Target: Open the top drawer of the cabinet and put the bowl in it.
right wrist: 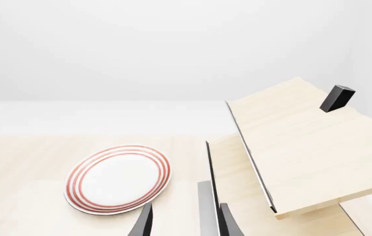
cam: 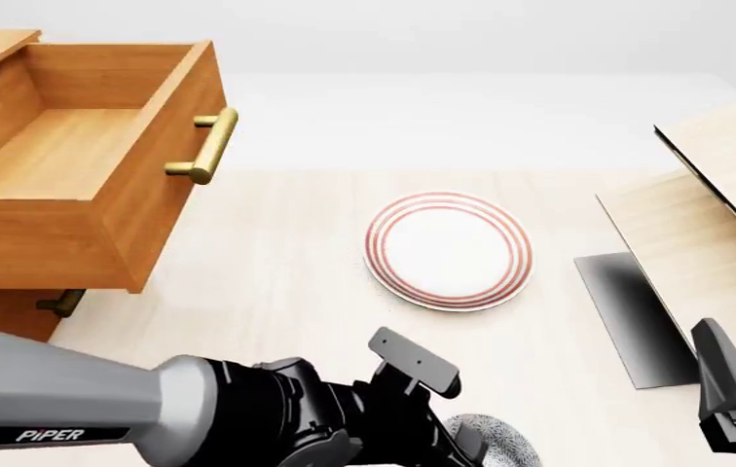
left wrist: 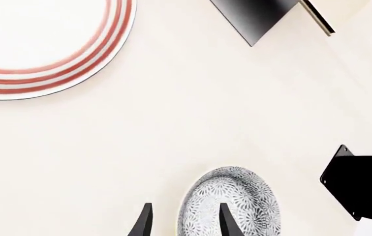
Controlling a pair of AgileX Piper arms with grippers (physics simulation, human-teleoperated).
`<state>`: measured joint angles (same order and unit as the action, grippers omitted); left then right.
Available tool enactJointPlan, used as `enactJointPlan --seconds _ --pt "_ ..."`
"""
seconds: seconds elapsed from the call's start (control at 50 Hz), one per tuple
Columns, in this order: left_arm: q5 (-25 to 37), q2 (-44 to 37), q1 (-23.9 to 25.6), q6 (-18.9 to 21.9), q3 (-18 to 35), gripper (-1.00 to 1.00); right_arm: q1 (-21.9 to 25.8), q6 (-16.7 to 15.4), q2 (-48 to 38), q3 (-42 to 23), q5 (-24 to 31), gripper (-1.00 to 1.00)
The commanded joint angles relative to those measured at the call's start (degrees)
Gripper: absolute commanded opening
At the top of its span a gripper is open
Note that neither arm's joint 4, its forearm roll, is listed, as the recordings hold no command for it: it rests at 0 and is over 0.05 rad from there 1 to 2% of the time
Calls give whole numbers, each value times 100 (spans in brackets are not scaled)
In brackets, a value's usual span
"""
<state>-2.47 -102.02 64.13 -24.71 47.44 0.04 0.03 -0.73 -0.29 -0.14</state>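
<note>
The top drawer [cam: 83,165] of the orange-brown cabinet [cam: 5,311] stands pulled out at the far left, its inside bare and its brass handle [cam: 205,146] facing the table. The grey-white speckled bowl [left wrist: 238,201] sits upright on the table near the front edge, and only its rim [cam: 498,443] shows past my left arm [cam: 277,418] in the front view. My left gripper [left wrist: 186,223] is open and straddles the bowl's rim, one finger [left wrist: 229,221] inside, the other [left wrist: 143,221] outside. My right gripper [right wrist: 186,223] is open and holds nothing, low at the right.
A flat white plate [cam: 449,250] with red rings lies mid-table, beyond the bowl. A pale light-wood structure [cam: 718,195] with a dark panel [cam: 628,311] fills the right side. The right arm's black finger [cam: 725,375] stands close to it. A lower drawer's handle [cam: 63,302] shows under the open drawer.
</note>
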Motion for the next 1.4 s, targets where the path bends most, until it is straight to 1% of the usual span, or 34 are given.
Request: enactJointPlan --seconds 0.02,0.6,0.62,0.82,0.96,1.06,1.14,1.4 --pt "-207 -148 21 -87 -85 100 1 -2 14 5 2 100" --pt "-570 -580 156 -330 -103 100 -1 -2 16 5 3 100" --pt "-577 -518 119 -322 -148 -100 0 -3 14 5 2 100" --pt "-582 -415 83 -306 -210 -100 -1 -2 14 5 2 100" --pt "-547 -126 6 -244 -308 -100 0 -2 14 5 2 100" --pt "-423 229 -62 -185 -345 -100 0 -3 14 5 2 100" --pt "-413 402 -91 -200 -392 -100 -1 -2 15 5 2 100" --pt "-133 706 -110 -190 -251 -100 2 -1 13 5 2 100"
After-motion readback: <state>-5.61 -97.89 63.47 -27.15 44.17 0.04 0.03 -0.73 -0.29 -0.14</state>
